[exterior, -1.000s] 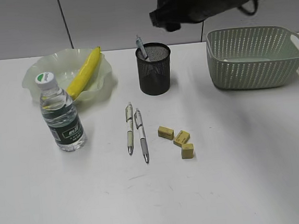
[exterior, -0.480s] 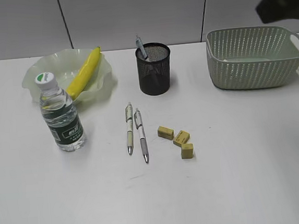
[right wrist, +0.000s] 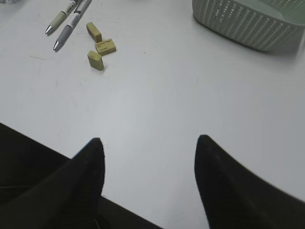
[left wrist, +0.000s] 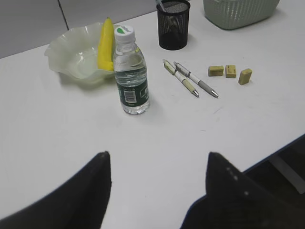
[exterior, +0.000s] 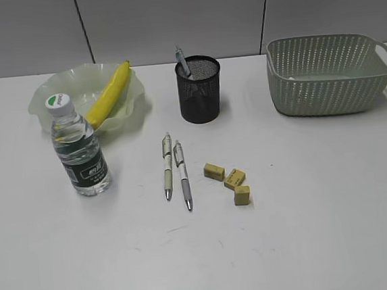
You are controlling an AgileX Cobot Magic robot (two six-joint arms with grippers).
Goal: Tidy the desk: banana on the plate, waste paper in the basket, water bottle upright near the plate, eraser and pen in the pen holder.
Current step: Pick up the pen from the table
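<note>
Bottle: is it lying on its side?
No, the bottle stands upright on the desk, cap up, beside the plate.

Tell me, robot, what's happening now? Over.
Left gripper open, right gripper open, both empty. Two grey-white pens and three tan erasers on white desk, outside black mesh pen holder. Nothing blocking.

This looks like an office or a lab bench set up as a desk. A plain white counter [exterior: 321, 208] with faint scuff marks runs up to a grey panelled wall [exterior: 169, 18] with dark vertical seams. Desk stationery lies about: a black wire-mesh pen holder [exterior: 199, 90] with 1 pen standing in it, 2 pens [exterior: 176, 174] lying side by side, and 3 small yellow erasers [exterior: 229, 181]. A pale green perforated basket [exterior: 330, 75] stands at the back right.
</note>
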